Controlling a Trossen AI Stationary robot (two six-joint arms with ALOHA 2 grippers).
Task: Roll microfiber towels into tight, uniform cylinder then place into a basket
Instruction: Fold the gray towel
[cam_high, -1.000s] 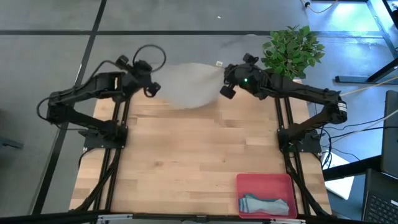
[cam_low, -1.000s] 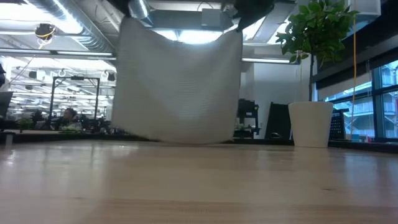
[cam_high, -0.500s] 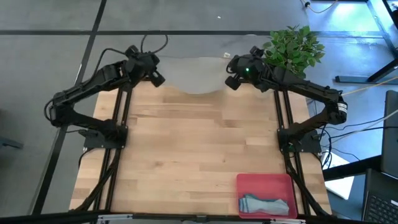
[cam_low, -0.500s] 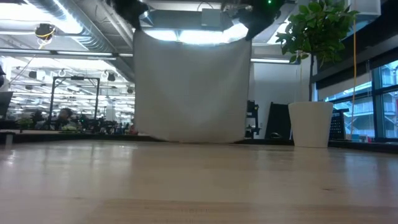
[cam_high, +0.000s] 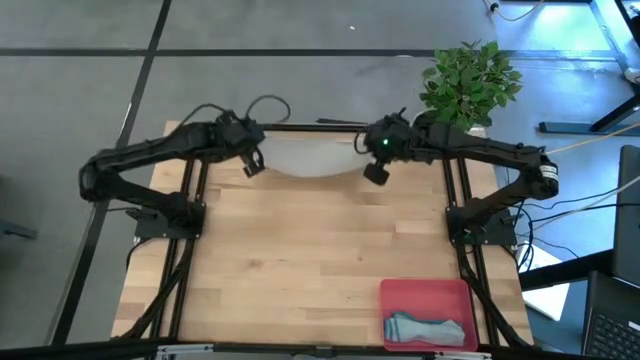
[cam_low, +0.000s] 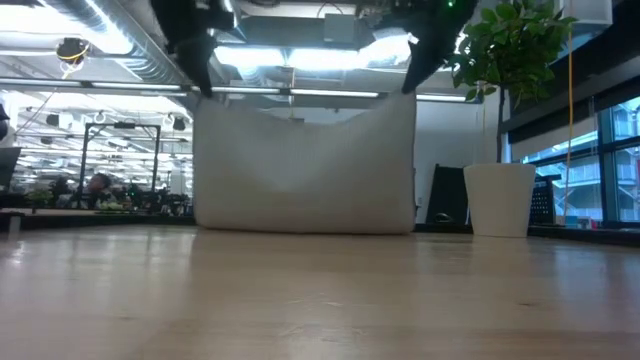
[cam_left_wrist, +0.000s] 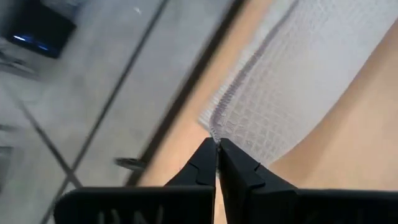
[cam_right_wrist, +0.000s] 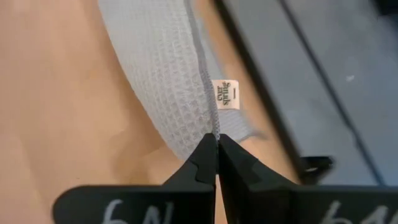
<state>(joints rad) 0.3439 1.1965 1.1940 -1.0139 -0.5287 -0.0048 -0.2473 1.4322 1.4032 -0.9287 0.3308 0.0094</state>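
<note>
So both arms are up at the far end of the bench (cam_high: 300, 250), holding the big pale grey-green towel (cam_low: 305, 165) stretched out between them like a little curtain. The left claw (cam_left_wrist: 216, 144) is pinched tight on one top corner of it, and the right claw (cam_right_wrist: 216, 135) is pinched just as tight on the other top corner, right along the stitched hem. From table height the towel hangs as a wide sheet with its top edge sagging a bit in the middle and its bottom edge down at the wood, though I can't tell if it's actually touching. From above it's a pale strip right at the far edge of the bench, between the two claws. The waffle weave is really clear in the wrist views. There's a small white tag (cam_right_wrist: 226, 93) sewn on near the right claw's corner, and it has printed writing on it that looks like "ever spring", but I wouldn't swear to it. The pink basket (cam_high: 425, 291) sits at the near right corner of the bench, well apart from the arms, with the smaller teal-blue towel (cam_high: 426, 328) already lying in it as a loose bundle. A potted plant (cam_high: 470, 80) stands on the far right corner, close to the right arm.
</note>
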